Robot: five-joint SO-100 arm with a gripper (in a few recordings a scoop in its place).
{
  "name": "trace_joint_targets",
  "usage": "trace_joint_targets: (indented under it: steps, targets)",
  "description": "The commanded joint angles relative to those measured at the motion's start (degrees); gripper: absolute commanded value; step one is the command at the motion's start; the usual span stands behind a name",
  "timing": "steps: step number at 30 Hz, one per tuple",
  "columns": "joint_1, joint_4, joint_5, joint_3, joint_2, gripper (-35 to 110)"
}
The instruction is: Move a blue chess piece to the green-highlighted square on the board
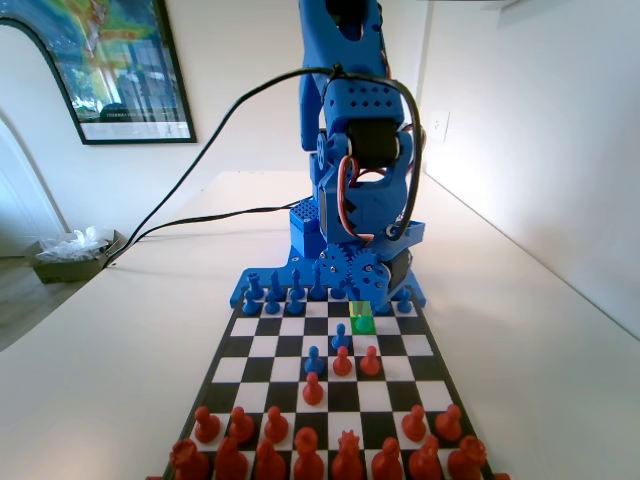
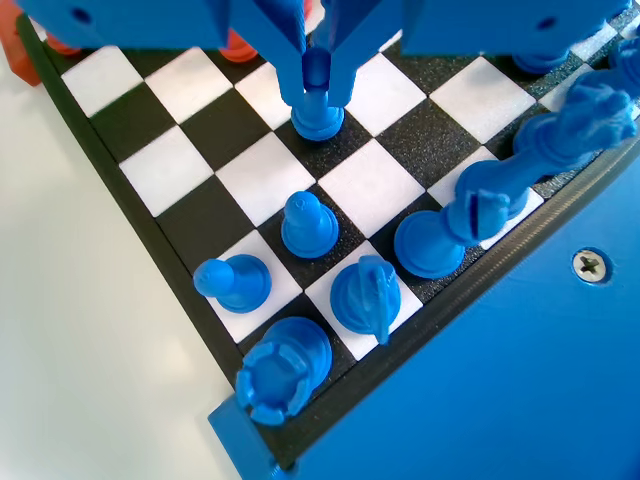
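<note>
Gripping the blue pawn point(image 2: 318, 100) by its head, gripper point(image 2: 318, 70) closed narrowly, base resting on a black square of the board point(image 2: 130, 195). Green-highlighted square point(image 1: 363, 324) sits under the arm. Risks: slipping from shallow grip; clipping neighbouring pawn point(image 2: 309, 225) or bishop point(image 2: 455, 225).

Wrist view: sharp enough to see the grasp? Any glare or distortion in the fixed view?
Wrist view: the pincer is soft-focused at the top edge, yet clearly closed on the small blue plastic pawn; the black-and-white chequered board is sharp, lighting even. Fixed view: wide-angle bending at the edges, the white wall at right washed out by bright light, the bright green square readable.
</note>
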Motion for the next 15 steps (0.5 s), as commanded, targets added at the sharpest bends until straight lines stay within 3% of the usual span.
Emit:
trace_joint_targets:
  steps: [1,15]
  targets:
    - [-0.53,-0.18,-1.05,0.26,1.49,7]
    - [-1.14,3.78,0.0,-2.29,4.66,11]
